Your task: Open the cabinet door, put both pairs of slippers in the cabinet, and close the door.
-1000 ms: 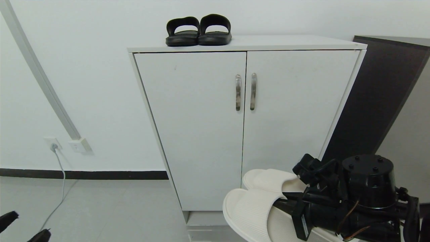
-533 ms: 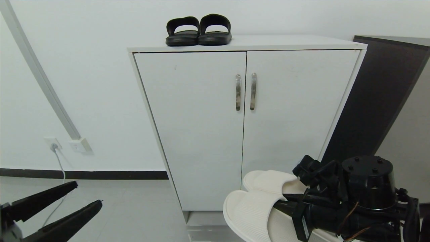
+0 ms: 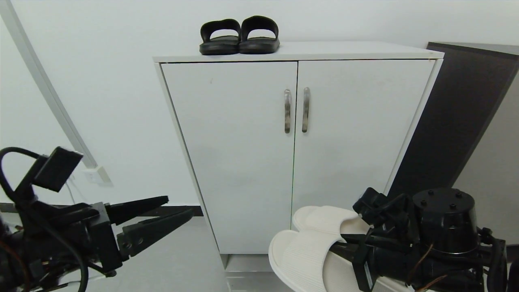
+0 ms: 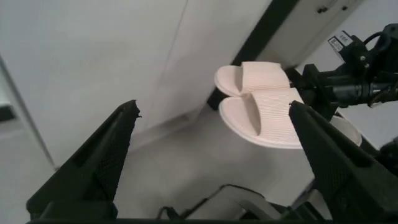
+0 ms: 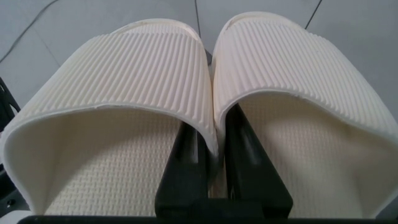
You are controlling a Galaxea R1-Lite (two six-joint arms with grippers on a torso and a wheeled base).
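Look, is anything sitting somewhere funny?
Yes: the black slippers sit on top of the cabinet, not inside it, and both its doors are shut. The white slippers hang pinched together in the right gripper. Nothing looks spilled or broken.

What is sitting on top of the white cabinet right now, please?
A pair of black slippers stands side by side on the cabinet top, toward its left end. Both doors are shut, so the inside is hidden.

Cream slippers (image 3: 310, 241) before cabinet (image 3: 237, 162), black pair (image 3: 239, 39) atop
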